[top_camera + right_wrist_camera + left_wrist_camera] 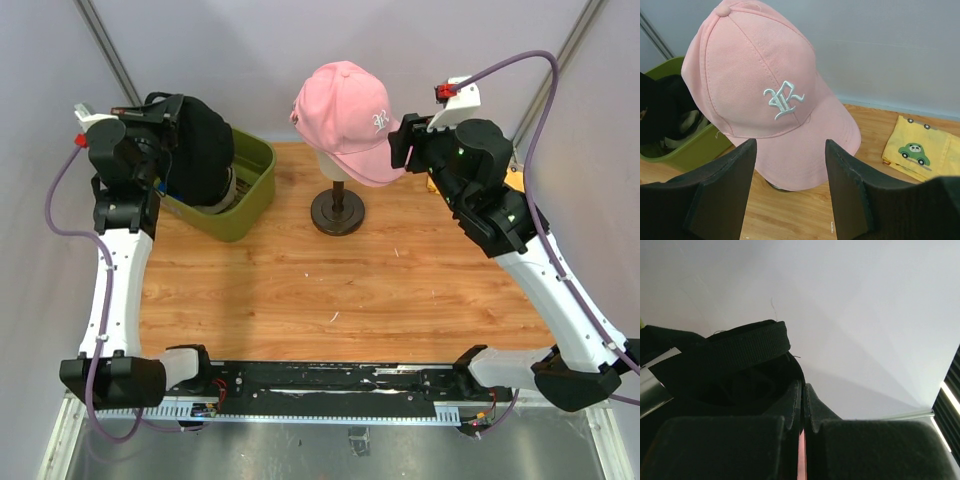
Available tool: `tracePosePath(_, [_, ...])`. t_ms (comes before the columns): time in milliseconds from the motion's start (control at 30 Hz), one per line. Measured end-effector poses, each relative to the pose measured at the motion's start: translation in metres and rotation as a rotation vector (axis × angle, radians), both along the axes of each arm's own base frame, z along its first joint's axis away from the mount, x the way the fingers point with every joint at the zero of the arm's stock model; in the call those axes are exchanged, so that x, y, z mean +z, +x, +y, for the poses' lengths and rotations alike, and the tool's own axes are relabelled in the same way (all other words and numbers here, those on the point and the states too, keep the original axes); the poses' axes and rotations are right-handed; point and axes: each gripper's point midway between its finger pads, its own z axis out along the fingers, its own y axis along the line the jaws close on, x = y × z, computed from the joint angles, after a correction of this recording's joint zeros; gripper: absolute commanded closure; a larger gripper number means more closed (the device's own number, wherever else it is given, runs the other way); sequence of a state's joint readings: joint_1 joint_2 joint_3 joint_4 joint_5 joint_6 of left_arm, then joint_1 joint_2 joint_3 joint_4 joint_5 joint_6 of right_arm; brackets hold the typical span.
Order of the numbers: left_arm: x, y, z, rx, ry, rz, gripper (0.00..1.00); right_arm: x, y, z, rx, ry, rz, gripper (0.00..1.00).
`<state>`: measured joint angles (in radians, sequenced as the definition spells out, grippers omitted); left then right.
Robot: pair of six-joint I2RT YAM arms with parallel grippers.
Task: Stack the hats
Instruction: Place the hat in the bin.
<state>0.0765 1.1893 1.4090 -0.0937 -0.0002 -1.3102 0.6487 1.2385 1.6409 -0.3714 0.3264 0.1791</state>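
At the top centre of the overhead view, saw a pink cap point(345, 115) with a white stitched logo sitting on a cream mannequin head point(333, 168), mounted on a dark round stand point(337, 212) on the wooden worktop point(300, 290). Found its brim pointing toward the right of the frame. Just beside that brim, spotted the right fingers point(398, 145) at about brim height. In the right wrist view, found those fingers point(725, 185) spread partway apart and holding nothing, with the pink cap point(765, 95) filling the space beyond them and its brim low in the gap. Could not tell whether either finger touched it. At the right edge of that view, noted a yellow cloth point(920, 147) printed with a green car, lying flat on the worktop.

In the upper left of the overhead view, saw a black cap point(205, 145) held up over an olive-green bin point(255, 185), well left of the stand. Could not tell whether its lower edge rested inside. Glimpsed more fabric, dark and pale, in the bin beneath it. In the left wrist view, found the left fingers point(792, 407) pressed shut on the black cap's fabric, with its back strap point(725, 352) arching across the left of the frame against a pale wall.
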Motion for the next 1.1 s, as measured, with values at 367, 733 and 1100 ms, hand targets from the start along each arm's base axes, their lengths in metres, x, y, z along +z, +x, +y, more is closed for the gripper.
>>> tracePosePath(367, [-0.109, 0.043, -0.011, -0.083, -0.058, 0.198, 0.98, -0.001, -0.006, 0.018, 0.048, 0.001, -0.007, 0.41])
tracePosePath(733, [-0.139, 0.041, 0.018, 0.002, 0.014, 0.303, 0.74, -0.017, -0.035, 0.097, 0.245, -0.075, -0.012, 0.4])
tracePosePath(1100, [-0.141, 0.028, 0.032, 0.056, 0.071, 0.341, 0.7, -0.029, -0.041, 0.117, 0.279, -0.115, -0.001, 0.4])
